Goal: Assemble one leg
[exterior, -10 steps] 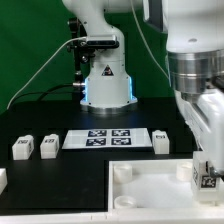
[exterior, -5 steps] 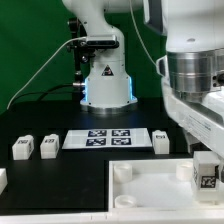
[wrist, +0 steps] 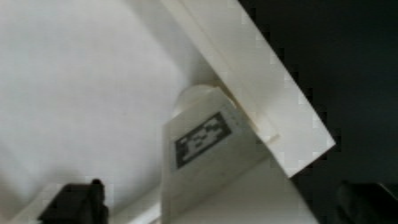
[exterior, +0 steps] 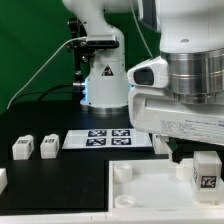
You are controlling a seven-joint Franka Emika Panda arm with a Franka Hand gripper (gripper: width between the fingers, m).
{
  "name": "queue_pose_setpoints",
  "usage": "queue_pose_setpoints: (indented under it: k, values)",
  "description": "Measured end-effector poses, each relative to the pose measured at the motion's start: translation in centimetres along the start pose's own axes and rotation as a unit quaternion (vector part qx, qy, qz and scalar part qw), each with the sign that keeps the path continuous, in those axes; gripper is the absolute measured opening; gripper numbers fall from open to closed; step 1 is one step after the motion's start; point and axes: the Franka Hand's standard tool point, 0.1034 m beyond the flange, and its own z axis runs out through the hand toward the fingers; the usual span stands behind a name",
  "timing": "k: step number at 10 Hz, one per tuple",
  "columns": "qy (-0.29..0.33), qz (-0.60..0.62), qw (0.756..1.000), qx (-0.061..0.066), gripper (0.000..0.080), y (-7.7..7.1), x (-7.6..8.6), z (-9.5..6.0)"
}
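- A small white block (exterior: 22, 147) and a second block (exterior: 48, 146) stand at the exterior view's left;
- the marker board (exterior: 100, 138) lies beside them;
- the white base (exterior: 140, 192) lies nearer the camera;
- the leg (exterior: 205, 172) stands at its right corner, it seems in a socket;
- the gripper (wrist: 217, 203) hangs over the leg, jaws wide apart.

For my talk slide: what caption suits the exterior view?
Panda hand above a tagged leg at the white base's corner; three more legs sit beside the marker board.

White leg (exterior: 204, 170) with black-and-white square marker, white marker board (exterior: 108, 138) with black tags, black table (exterior: 60, 175), green backdrop (exterior: 20, 50).
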Motion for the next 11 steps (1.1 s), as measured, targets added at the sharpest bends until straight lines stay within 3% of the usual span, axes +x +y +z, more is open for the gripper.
queue_pose_setpoints:
  k: [3,5,7,8,9,11]
  values:
    - [0.006,-0.167,0.986,-0.014,0.0649,-0.32,-0.18,0.69]
    - [0.007,-0.151,0.988,-0.012,0.0649,-0.39,-0.21,0.71]
    - [0.007,-0.088,0.996,-0.011,0.0400,-0.46,-0.28,0.75]
    - [0.007,-0.039,0.999,-0.010,0.0400,-0.45,-0.28,0.75]
    - [0.007,0.008,1.000,-0.010,0.0295,-0.39,-0.26,0.77]
    - [0.010,0.099,0.995,-0.008,0.0295,-0.38,-0.28,0.87]
